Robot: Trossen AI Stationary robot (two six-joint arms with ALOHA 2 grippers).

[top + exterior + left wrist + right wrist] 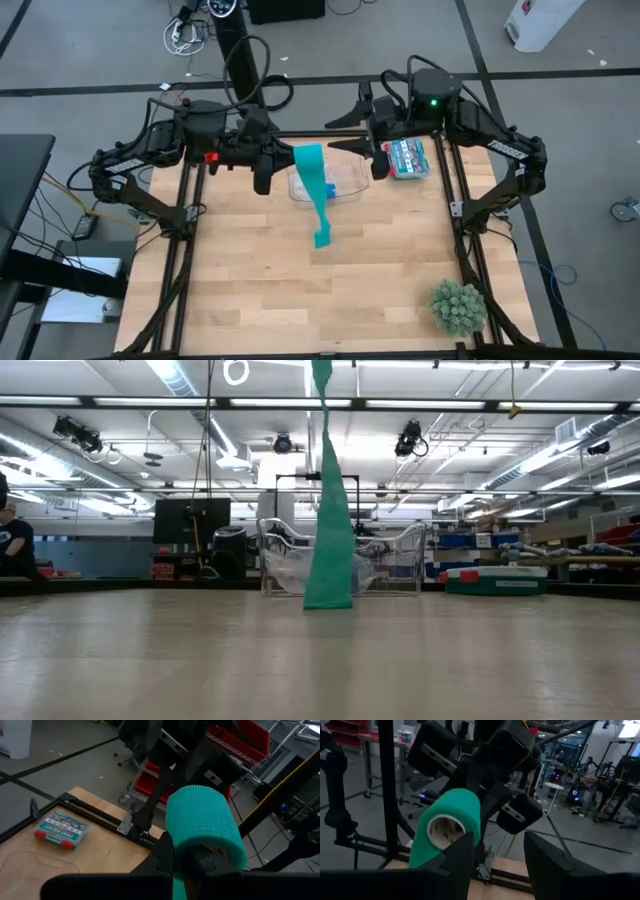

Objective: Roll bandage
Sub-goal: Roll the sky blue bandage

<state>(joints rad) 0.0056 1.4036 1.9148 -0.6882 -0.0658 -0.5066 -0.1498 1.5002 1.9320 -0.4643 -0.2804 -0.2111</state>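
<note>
Above the clear tray [326, 184], the bandage [314, 186] is clamped by the left pincer [200, 865] so its tail hangs free, while the right pincer [492, 857] is spread beside it.

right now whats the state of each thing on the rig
bandage: partly rolled, coil held up, loose tail hanging to the table
left pincer: shut on the bandage coil
right pincer: open, beside the coil
clear tray: upright on the table
first aid kit: closed, lying flat
</note>
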